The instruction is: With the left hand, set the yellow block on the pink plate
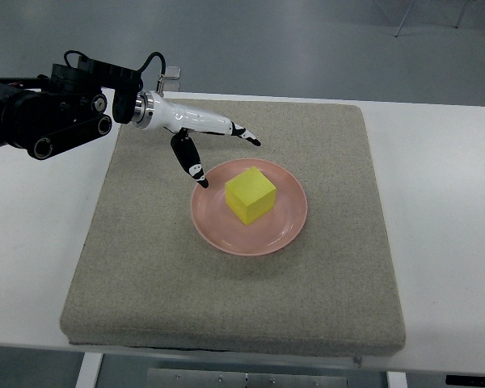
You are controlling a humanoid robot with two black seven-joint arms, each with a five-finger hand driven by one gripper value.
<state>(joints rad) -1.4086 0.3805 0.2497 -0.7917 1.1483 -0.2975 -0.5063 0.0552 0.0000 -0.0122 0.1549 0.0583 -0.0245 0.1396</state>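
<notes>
The yellow foam cube (250, 195) sits on the round pink plastic plate (287, 230); the left hand (200, 141), fingers spread and empty, hovers just beside the plate's rim, so placement appears complete.

You get even, bright overhead light here — no harsh glare on the white table (436, 202). The grey mat (307, 291) reads matte and grainy, with a thin dark shadow under its near edge. The yellow block (250, 195) casts only a soft shadow on the pink plate (226, 234). Focus holds across the frame — the floor (307, 40) looks slightly soft, with pale reflections.
</notes>
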